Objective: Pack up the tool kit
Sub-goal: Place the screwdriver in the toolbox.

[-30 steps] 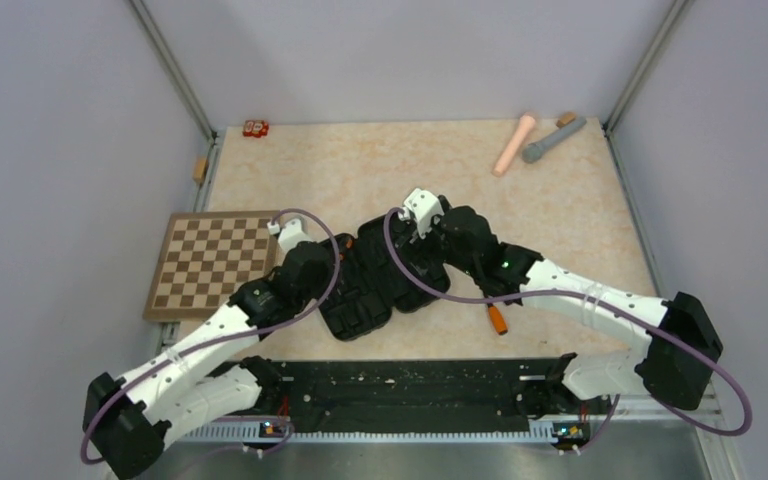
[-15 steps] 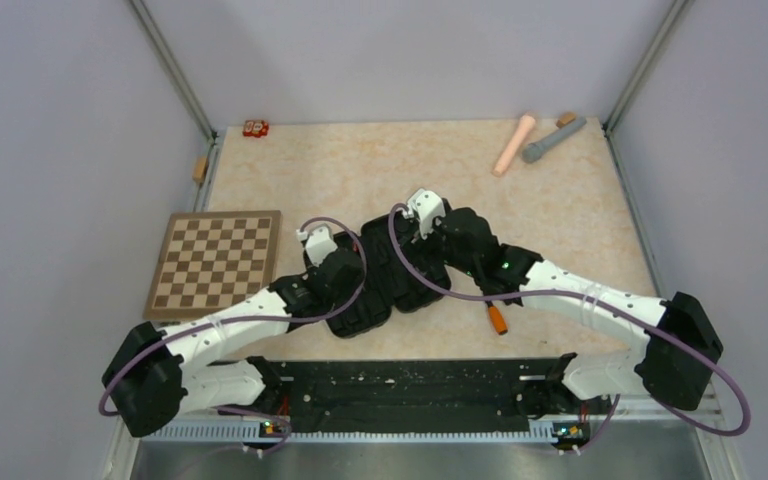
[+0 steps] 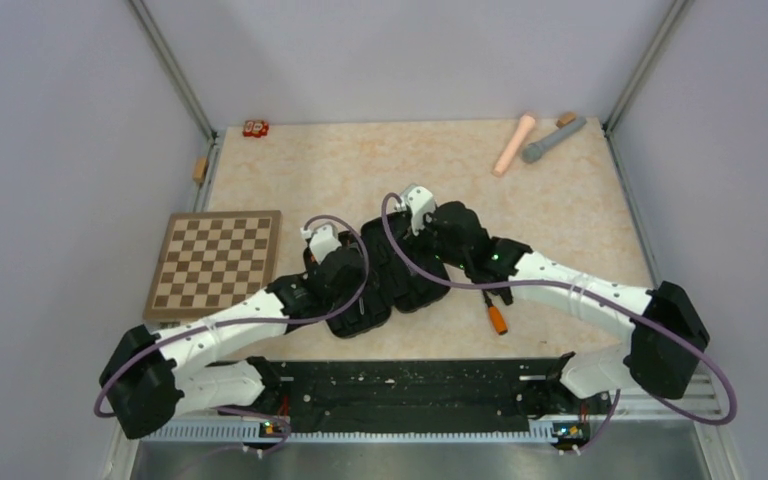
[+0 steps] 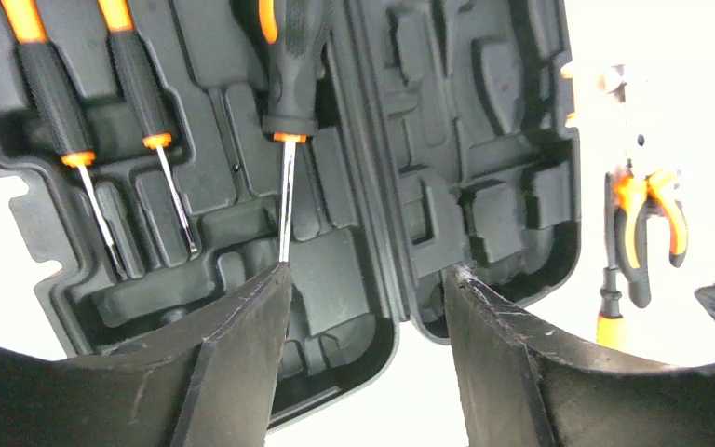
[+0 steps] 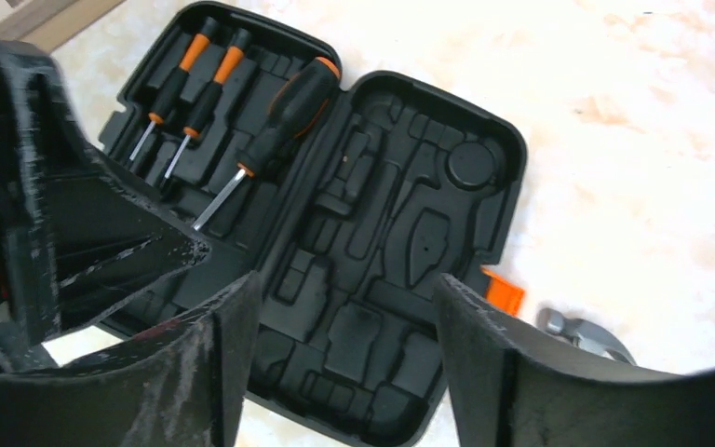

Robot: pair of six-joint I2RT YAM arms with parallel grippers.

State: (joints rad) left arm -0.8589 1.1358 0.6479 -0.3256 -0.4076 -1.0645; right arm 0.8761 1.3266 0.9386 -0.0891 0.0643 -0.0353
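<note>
The open case (image 5: 400, 214) lay on the table (image 3: 360, 170), three screwdrivers (image 5: 289, 112) seated. Left fingers (image 4: 233, 363) and right fingers (image 5: 493, 363) hung wide apart, empty, above it. Next, probably: grasp the pliers (image 4: 647, 219) lying beside it.

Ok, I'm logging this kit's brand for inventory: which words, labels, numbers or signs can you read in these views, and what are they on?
No text can be read.
Tool case: only moulded slots, no lettering shows.
Screwdrivers: plain orange-and-black handles, no print visible.
Small red item near the far left corner: pale marks, too small to read.
</note>
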